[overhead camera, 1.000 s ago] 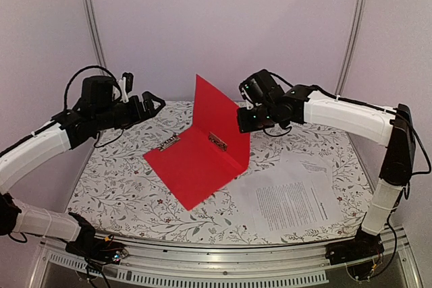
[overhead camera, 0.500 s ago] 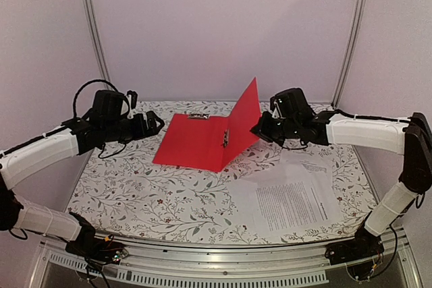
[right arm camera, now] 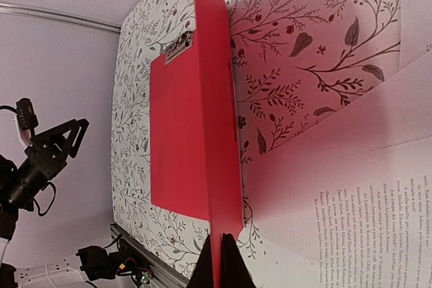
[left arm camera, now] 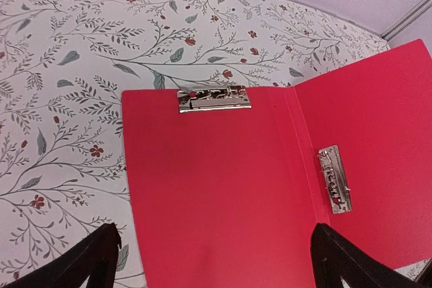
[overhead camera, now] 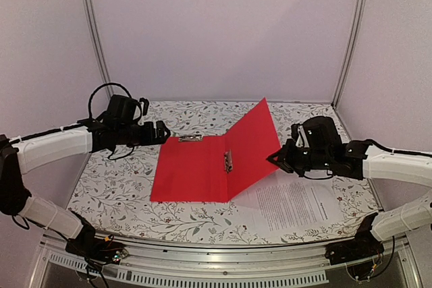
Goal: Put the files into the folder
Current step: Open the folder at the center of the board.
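The red folder lies open on the table, its left half flat. Its right cover is raised at a slant. My right gripper is shut on that cover's outer edge, and in the right wrist view the fingers pinch the red sheet. The files, white printed sheets, lie flat at the front right, partly under the raised cover. My left gripper hovers open over the folder's far left edge. Its fingertips straddle the flat red half. Two metal clips show inside.
A floral cloth covers the table. A metal rail runs along the near edge. Upright frame posts stand at the back corners, with plain walls behind. The printed sheets fill the right of the right wrist view.
My right gripper has swung the cover to the right and down, opening the folder wider. The folder has turned and slid forward. My left arm has moved in towards the folder's left edge.
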{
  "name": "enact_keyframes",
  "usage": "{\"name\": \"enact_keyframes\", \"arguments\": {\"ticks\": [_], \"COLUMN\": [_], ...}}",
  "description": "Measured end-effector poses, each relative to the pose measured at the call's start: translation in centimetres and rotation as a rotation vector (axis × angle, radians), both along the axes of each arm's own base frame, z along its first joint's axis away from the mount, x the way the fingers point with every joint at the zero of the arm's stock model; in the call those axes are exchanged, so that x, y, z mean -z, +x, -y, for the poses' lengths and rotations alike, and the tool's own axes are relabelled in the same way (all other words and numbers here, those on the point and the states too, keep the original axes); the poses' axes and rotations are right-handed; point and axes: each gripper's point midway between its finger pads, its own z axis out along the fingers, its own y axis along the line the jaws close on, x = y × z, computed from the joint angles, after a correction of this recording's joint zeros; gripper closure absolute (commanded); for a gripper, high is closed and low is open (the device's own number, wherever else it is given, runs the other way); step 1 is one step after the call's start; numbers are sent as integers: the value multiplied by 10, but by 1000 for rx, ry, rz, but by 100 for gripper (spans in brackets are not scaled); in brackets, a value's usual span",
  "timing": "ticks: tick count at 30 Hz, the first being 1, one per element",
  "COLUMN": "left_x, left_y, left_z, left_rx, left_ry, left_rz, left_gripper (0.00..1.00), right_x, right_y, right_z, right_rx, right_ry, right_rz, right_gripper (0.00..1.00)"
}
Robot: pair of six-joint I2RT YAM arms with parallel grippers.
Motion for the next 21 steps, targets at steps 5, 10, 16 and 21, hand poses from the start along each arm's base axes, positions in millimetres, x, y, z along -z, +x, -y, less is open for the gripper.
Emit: {"name": "enact_keyframes", "arguments": {"ticks": [5,10,16,21], "left_x": [20,37,46,44], "left_y": [5,9,17,20], "left_z": [5,18,35,42], "left_rx": [16,48,87,104], "left_ry": [40,66,90,92], "left_rz": [-25,-55,-70,-62], "left_gripper": [1,1,1,1], "right_x": [0,8,25,38], "right_y": [-24,-43,-56,-56], "right_z": [37,73,108,134], "right_rx": [54,123,170,192], "right_ry": [-39,-105,-252,-428], "right_rz": [-3,-16,-50,-92], "right_gripper": [100,100,57,16]}}
